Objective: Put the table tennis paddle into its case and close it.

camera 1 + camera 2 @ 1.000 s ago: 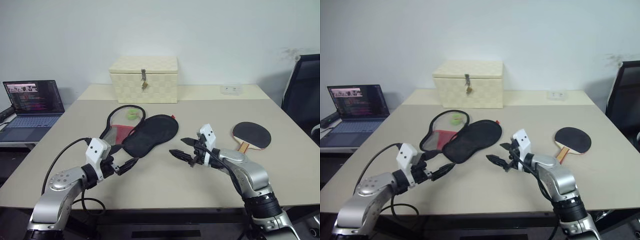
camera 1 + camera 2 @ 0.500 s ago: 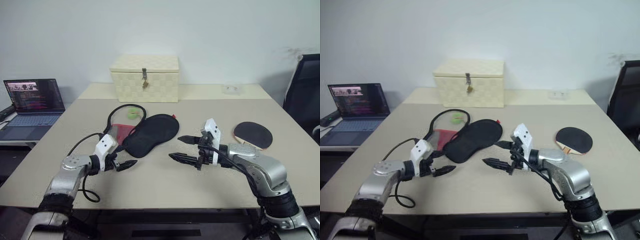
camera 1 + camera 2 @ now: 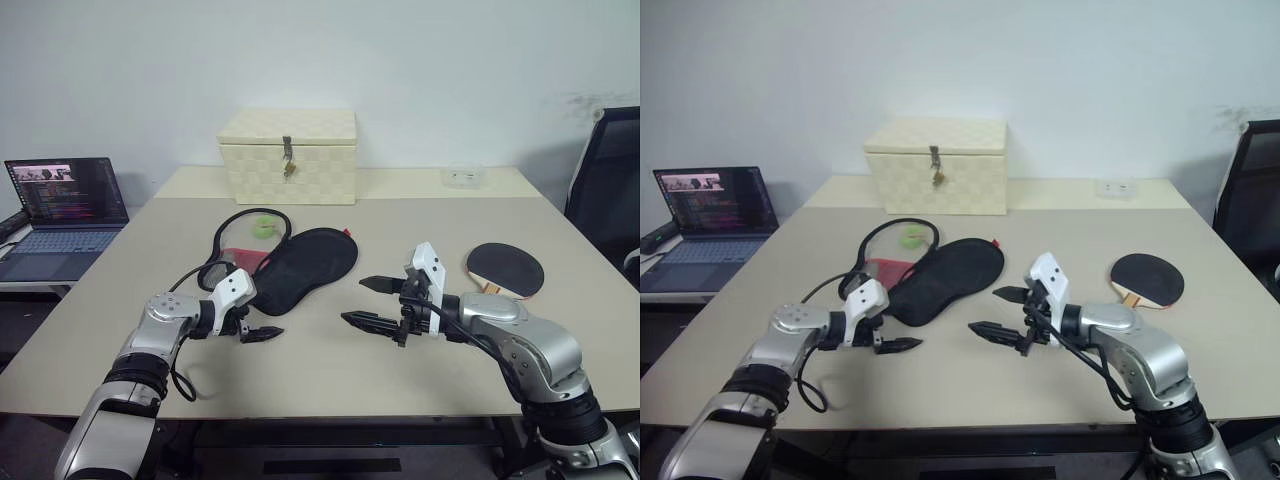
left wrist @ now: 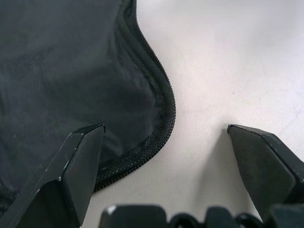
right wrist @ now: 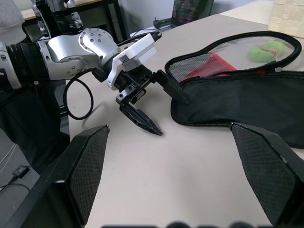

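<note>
There is one table tennis paddle (image 3: 505, 269), one case (image 3: 300, 268), one cream woven box (image 3: 288, 157) with a latch, one laptop (image 3: 62, 207) and one small clear object (image 3: 462, 177) on or near the table (image 3: 330, 360). I count two grippers.

The left gripper (image 3: 256, 320) has its two black fingers spread apart and grasps nothing. In the left wrist view the zip edge of the case (image 4: 156, 118) runs between the two fingers (image 4: 78, 161), with one finger over the black fabric and the other over the bare table; I cannot tell if a finger touches the cloth. The right gripper (image 3: 368, 303) is also spread wide and empty, above the table. The paddle lies flat on the table just beyond the right arm, well apart from the right gripper's fingertips, with its black face up. The case lies beyond the left gripper and to the left of the right one.

The case is unzipped and folded open. In the open half there is a red panel (image 5: 209, 66) under mesh and a small green thing (image 5: 266, 50), which I cannot identify. The box is shut, so its content is hidden.

The paddle's handle is partly covered by the right arm. A black chair (image 3: 608, 190) is cut off by the frame edge
</note>
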Controlling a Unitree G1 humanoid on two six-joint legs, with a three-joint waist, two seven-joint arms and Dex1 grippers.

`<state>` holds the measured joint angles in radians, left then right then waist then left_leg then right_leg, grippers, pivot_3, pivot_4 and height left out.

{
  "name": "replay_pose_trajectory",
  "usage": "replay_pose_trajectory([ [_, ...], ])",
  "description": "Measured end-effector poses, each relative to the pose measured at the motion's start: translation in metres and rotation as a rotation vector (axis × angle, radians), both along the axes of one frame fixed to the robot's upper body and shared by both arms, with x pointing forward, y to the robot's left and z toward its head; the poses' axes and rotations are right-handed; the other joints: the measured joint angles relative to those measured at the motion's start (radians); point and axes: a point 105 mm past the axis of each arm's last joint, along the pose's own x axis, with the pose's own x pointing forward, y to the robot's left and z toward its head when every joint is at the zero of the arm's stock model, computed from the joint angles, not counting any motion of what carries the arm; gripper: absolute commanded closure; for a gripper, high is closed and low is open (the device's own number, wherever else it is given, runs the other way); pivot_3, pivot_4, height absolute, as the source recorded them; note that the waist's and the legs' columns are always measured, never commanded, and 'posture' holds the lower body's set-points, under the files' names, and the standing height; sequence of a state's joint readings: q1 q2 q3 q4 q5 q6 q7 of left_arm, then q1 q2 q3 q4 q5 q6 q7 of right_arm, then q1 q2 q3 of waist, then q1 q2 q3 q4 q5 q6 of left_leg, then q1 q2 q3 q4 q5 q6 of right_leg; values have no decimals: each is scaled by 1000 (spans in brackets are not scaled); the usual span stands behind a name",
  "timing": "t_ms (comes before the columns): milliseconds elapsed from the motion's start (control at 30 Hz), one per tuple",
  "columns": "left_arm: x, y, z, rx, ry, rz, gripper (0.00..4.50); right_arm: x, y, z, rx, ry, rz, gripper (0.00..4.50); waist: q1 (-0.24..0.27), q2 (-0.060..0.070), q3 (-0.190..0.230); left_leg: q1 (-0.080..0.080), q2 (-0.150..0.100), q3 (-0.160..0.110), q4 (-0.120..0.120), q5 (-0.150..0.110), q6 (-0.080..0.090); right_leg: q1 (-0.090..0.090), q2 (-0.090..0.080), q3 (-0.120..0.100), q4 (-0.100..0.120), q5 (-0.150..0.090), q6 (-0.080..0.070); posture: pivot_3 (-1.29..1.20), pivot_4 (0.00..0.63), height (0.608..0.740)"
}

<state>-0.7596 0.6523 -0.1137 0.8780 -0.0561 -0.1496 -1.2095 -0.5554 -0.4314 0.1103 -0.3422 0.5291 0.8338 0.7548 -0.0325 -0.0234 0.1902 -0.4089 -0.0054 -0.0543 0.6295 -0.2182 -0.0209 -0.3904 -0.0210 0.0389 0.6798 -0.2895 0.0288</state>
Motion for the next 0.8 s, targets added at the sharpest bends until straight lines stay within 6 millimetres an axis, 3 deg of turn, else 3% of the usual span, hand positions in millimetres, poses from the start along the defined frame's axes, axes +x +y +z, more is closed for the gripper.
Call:
replay_pose_trajectory([
  [67, -1, -1, -2, -4, 7, -7, 890, 0, -2, -1, -4, 0, -9, 0, 0, 0, 0, 0, 0, 0, 0, 0, 0, 0, 0, 0, 0, 0, 0, 0, 150, 740],
  [400, -1, 0, -2, -29, 13, 0, 4467, 8, -14, 4, -5, -24, -68, 0, 0, 0, 0, 1, 0, 0, 1, 0, 0, 1, 1, 0, 1, 0, 0, 0, 150, 740],
  [567, 0, -10, -3, -86, 26, 10, 4467, 13, -23, 8, -12, -40, -102, 0, 2, 0, 0, 0, -1, 0, 1, 0, 0, 1, 0, 0, 1, 0, 0, 0, 150, 740],
  [800, -10, -81, -8, -192, 49, -126, 4467, 15, -31, 6, -42, -42, -115, 0, 12, 0, 0, -2, -2, -2, 3, 0, 0, 1, -1, -1, 0, 1, 1, 0, 150, 740],
])
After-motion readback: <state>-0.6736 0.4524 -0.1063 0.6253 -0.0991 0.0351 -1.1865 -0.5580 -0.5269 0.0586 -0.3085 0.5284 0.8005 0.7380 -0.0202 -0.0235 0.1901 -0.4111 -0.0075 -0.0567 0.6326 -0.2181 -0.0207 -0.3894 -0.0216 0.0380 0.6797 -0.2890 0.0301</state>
